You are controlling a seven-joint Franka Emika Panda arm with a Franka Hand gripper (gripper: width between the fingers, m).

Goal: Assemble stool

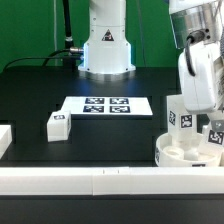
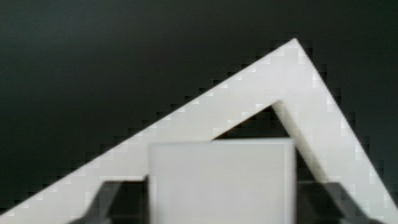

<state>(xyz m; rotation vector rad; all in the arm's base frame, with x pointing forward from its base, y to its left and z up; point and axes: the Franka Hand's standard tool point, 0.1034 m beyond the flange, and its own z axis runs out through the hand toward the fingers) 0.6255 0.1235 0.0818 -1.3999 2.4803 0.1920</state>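
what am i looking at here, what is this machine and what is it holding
It is a robot arm with a two-finger gripper, building a stool. One picture comes from a camera off the arm, the other from a camera on its wrist, looking past the gripper. The gripper is closed on a white block, a stool leg, over the round seat, where another leg seems to stand. A loose leg, a flat marker board and a white rail lie on the black table.
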